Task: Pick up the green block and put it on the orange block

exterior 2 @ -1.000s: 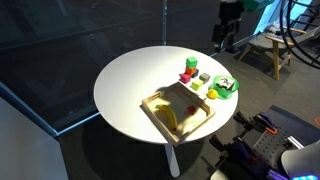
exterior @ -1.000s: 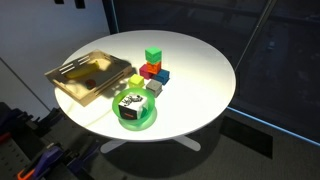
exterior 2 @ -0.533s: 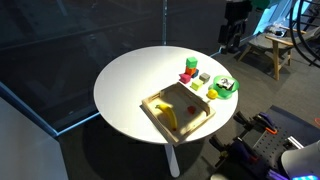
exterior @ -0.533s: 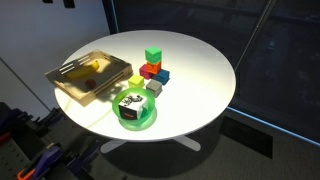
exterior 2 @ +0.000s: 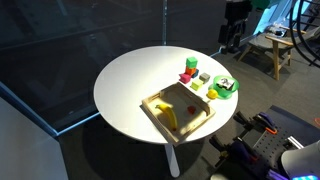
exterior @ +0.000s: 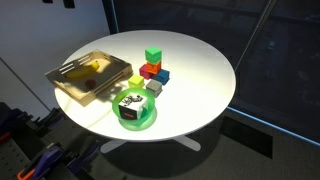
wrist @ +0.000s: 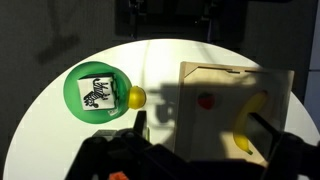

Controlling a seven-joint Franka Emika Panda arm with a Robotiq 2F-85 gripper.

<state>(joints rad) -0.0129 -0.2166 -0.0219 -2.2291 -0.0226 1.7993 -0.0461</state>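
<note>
The green block [exterior: 153, 55] [exterior 2: 189, 64] is a bright green cube in the cluster of toy blocks near the table's middle. In both exterior views it shows directly above a red-orange cube [exterior: 149, 70] [exterior 2: 186, 76]. I cannot tell whether that one is the orange block or the redder cube. My gripper [wrist: 200, 130] is open and empty, its two dark fingers wide apart above the wooden tray. In an exterior view the gripper [exterior 2: 233, 38] hangs high above the table, well away from the blocks. Part of a block shows in the wrist view.
A blue cube [exterior: 163, 75] and a grey block [exterior: 154, 87] lie by the cluster. A round green plate [exterior: 133, 118] [wrist: 80, 105] holds a patterned object, with a yellow ball [wrist: 135, 97] at its rim. A wooden tray [exterior: 62, 75] [wrist: 225, 80] holds a banana [wrist: 250, 125] and a red fruit [wrist: 205, 100].
In an exterior view the arm shifted slightly to the right between one second and half a second ago. Since then nothing has moved. The blocks stayed put.
</note>
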